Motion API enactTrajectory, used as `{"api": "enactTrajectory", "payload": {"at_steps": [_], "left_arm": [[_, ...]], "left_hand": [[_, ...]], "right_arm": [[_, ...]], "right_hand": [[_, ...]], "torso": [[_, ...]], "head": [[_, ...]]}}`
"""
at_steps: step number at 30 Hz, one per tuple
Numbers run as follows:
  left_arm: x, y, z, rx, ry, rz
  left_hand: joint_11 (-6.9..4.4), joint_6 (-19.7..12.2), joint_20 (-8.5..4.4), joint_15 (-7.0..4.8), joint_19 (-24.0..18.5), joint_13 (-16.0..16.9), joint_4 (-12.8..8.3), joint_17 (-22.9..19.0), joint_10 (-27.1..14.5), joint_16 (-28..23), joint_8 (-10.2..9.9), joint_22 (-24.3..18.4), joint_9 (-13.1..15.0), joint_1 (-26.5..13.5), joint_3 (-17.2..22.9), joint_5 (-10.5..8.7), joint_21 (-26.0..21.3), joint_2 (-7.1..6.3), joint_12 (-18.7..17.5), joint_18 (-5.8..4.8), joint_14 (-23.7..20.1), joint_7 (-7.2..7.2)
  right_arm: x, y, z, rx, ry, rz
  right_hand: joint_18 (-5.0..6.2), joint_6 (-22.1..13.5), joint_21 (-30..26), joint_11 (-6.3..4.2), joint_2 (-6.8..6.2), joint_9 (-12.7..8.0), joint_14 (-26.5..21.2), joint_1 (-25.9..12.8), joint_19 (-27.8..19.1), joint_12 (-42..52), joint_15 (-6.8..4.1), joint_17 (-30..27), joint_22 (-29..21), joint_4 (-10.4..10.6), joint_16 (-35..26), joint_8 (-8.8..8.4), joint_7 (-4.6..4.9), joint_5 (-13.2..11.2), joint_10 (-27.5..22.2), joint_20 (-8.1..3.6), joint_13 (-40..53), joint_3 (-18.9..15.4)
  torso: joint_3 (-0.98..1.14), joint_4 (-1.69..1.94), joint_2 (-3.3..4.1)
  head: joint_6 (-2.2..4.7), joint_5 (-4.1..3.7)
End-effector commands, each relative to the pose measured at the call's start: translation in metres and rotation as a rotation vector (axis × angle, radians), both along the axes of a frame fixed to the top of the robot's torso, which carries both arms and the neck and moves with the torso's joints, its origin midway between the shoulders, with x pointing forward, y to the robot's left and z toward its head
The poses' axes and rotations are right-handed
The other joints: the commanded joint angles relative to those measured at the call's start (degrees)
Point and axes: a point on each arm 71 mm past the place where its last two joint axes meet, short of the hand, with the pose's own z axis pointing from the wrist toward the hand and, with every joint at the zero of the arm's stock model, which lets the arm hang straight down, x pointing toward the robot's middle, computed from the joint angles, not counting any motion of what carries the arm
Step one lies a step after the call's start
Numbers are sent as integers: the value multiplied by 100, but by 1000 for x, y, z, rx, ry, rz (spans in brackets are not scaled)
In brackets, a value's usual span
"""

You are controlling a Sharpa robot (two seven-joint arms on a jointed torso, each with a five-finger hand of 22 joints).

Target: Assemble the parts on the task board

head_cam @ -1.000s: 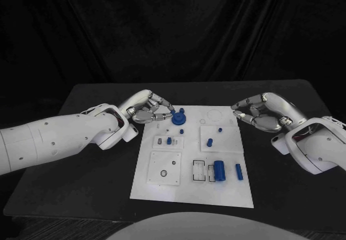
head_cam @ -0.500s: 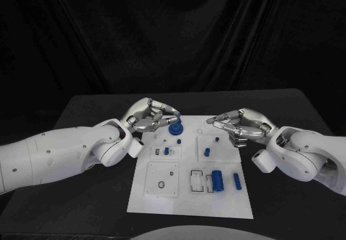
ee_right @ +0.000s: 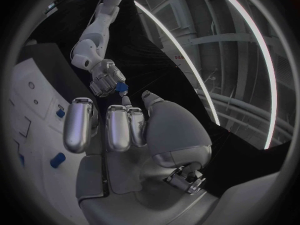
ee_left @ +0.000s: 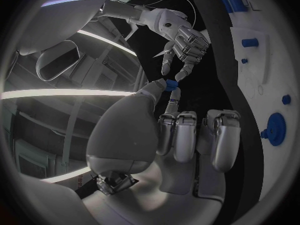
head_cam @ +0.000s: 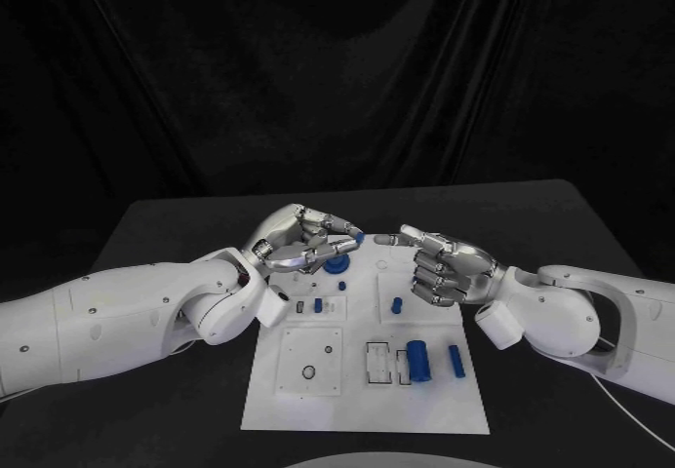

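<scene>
Blue small part sat pinched in the silver left hand, now lifted off the white task board toward the empty, mostly curled right hand, which had closed in. Left wrist view: part at fingertips — likely a handover.

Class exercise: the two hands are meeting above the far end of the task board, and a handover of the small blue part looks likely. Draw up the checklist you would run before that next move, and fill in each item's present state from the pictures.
1. left hand has the small blue part pinched between fingertips: ok.
2. right hand holds nothing, fingers free: ok.
3. Right hand's fingertips are close to the part, as the left wrist view shows: ok; contact: cannot tell.
4. Part is raised above the task board: ok.
5. Round blue piece under the left hand stays untouched: cannot tell.
6. Part's orientation suits its slot: cannot tell.
</scene>
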Motion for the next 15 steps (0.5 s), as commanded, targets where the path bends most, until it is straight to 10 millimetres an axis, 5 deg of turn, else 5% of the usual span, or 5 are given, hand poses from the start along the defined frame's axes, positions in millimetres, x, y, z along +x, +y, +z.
{"api": "enactTrajectory", "payload": {"at_steps": [1,15], "left_arm": [[-3,-5,5,-63,0,-44],[-6,-9,6,-141,72,-38]], "left_hand": [[-33,150,-31,-15,533,1474,26,1509,561,-5,29,1469,9,-19,-10,-32,5,66,-25,-92,595,-194],[-30,126,-28,-9,519,1469,32,1509,556,-5,23,1462,-3,-19,-28,-58,-14,86,-32,-86,595,-191]], "right_arm": [[-6,6,-1,134,128,63],[-8,9,-14,113,198,61]], "right_hand": [[17,-84,27,-35,57,-11,278,-73,133,11,-34,13,1005,-104,22,44,-8,-37,141,-52,207,-26],[15,-356,56,-51,41,-20,272,-189,121,-22,-55,16,999,-637,37,287,-23,100,127,-75,175,-104]], "torso": [[7,9,-7],[13,1,9]], "head": [[-39,-47],[22,-71]]}}
